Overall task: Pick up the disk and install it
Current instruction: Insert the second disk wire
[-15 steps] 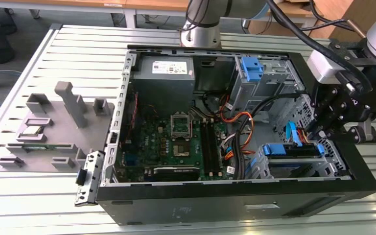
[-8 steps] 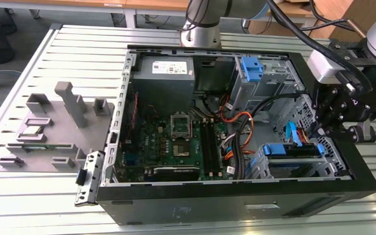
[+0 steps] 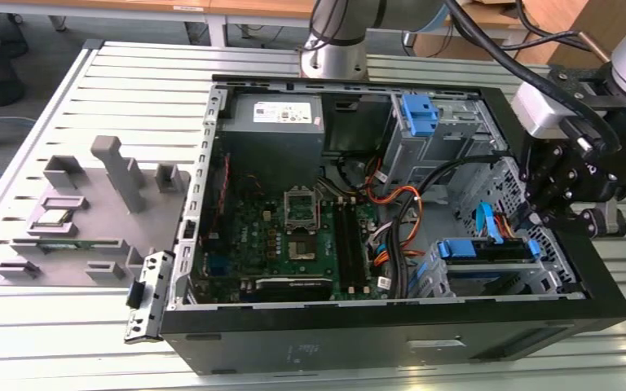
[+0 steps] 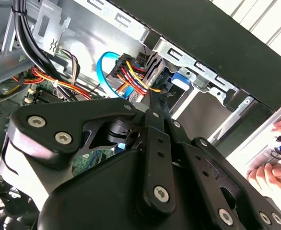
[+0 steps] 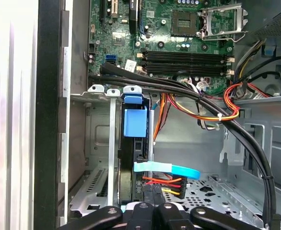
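The disk sits in its blue carrier inside the lower drive bay of the open computer case, at the exterior view's right. In the first wrist view the disk stands on edge in the bay, blue tab toward the board, with a light-blue data cable and red-yellow power wires at its end. My gripper hangs just above that end of the bay. Its fingers are shut, and the gripper's tip rests at the power connector, next to the blue carrier. Nothing is held between them.
A thick black cable bundle crosses the case beside the bay. The motherboard, a grey power supply and another blue bracket are inside. A grey fixture lies on the table at the left. A person's hand is outside the case.
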Controlling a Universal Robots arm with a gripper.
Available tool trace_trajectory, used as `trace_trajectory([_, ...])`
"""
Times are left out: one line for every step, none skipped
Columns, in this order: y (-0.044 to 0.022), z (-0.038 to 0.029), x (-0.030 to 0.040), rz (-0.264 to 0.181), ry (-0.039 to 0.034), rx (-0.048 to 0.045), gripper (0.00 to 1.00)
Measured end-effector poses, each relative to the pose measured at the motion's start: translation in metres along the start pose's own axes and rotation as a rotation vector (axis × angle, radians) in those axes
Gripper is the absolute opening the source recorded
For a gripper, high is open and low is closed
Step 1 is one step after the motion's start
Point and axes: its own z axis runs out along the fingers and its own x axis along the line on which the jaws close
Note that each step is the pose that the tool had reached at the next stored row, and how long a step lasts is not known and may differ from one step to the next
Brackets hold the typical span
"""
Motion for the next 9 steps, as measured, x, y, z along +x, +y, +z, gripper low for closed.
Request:
trace_trajectory([0.0000, -0.0017, -0.0001, 0.000, -0.0001, 0.0000, 0.10])
trace_trajectory([-0.0001, -0.0031, -0.0001, 0.000, -0.0003, 0.0000, 0.10])
trace_trajectory([-0.0001, -0.0039, -0.0001, 0.000, -0.0004, 0.0000, 0.10])
trace_trajectory([0.0002, -0.0038, -0.0001, 0.000, -0.0007, 0.0002, 0.10])
trace_trajectory([0.0013, -0.0039, -0.0002, 0.000, -0.0006, 0.0019, 0.10])
trace_trajectory([0.0042, -0.0041, -0.0002, 0.000, -0.0006, 0.0055, 0.10])
trace_trajectory([0.0075, -0.0041, -0.0002, 0.000, -0.0007, 0.0085, 0.10])
trace_trajectory([0.0102, -0.0040, -0.0003, 0.000, -0.0009, 0.0102, 0.10])
trace_trajectory([0.0116, -0.0040, -0.0002, 0.000, -0.0009, 0.0105, 0.10])
